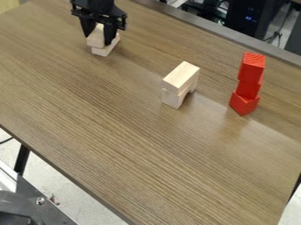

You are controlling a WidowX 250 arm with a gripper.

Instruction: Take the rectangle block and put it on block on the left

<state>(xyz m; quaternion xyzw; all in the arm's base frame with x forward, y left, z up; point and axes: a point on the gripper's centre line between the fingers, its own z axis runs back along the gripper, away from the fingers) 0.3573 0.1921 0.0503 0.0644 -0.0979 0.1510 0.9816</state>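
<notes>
The black gripper point(97, 38) hangs at the upper left, down over a small pile of pale wooden blocks. The upper block point(95, 39) of that pile is right at the gripper and partly hidden by it. It rests on or just above a lower pale block point(104, 49), and I cannot tell if they touch. Near the middle, a long pale rectangular block point(181, 77) lies on top of a pale arch-like block point(173, 98).
Three red blocks point(250, 88) stand stacked at the right, the middle one narrower than the bottom one. They share the brown wooden table point(135, 145) with the pale blocks. Dark equipment point(253, 19) stands behind the table's back edge.
</notes>
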